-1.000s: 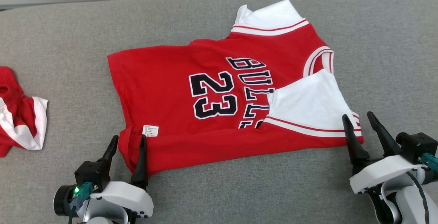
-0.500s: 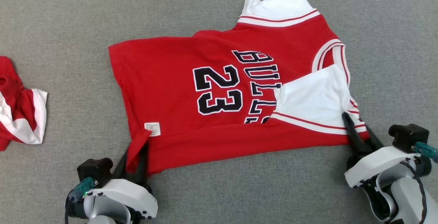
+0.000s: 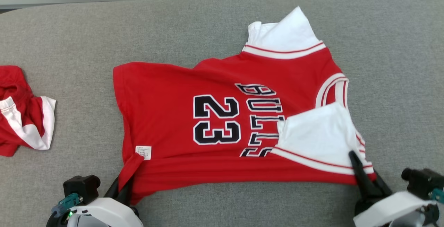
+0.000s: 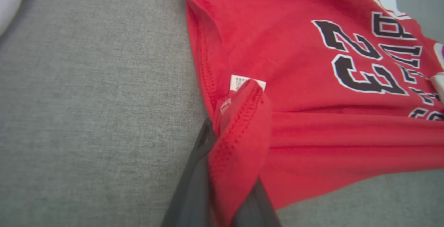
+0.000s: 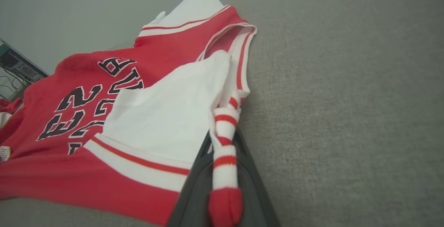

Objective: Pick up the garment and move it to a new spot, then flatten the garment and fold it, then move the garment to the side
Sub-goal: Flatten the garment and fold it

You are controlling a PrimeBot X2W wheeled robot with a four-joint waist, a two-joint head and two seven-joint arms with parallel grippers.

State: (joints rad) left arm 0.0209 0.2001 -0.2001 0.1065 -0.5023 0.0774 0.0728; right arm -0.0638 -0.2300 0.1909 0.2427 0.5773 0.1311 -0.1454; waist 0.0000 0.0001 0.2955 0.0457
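- Two claws hold the shirt (image 3: 208, 123). The left claw (image 3: 122, 187) is shut tight on the red bottom corner. The right claw (image 3: 364, 173) is shut tight on the stripy edge by the near sleeve (image 3: 319, 137).
- Biggest worry: each claw pinches just a small bunch of cloth. If the arms lift or pull fast, a corner could slip out, and the shirt would drop in a heap.
- Next worry: if one arm goes higher or faster than the other, the shirt could twist and bunch up. Then it would be harder to lay flat.
- Smaller worry: the near sleeve is flopped over the letters. It may ride along folded like that and need smoothing out.
- Smallest worry: another red and white cloth (image 3: 24, 116) lies well apart on the left. A long swing that way could land the shirt on it.
- The shirt lies sideways in the middle of the gray surface (image 3: 69, 40), number side up and mostly flat.
- It is red, with a big black 23 (image 3: 216, 119) and black letters edged in white.
- Its sleeves are white with red stripes, and the far sleeve (image 3: 284, 33) sticks out at the top.
- A little white tag (image 3: 143, 152) sits just beside the pinched red corner.
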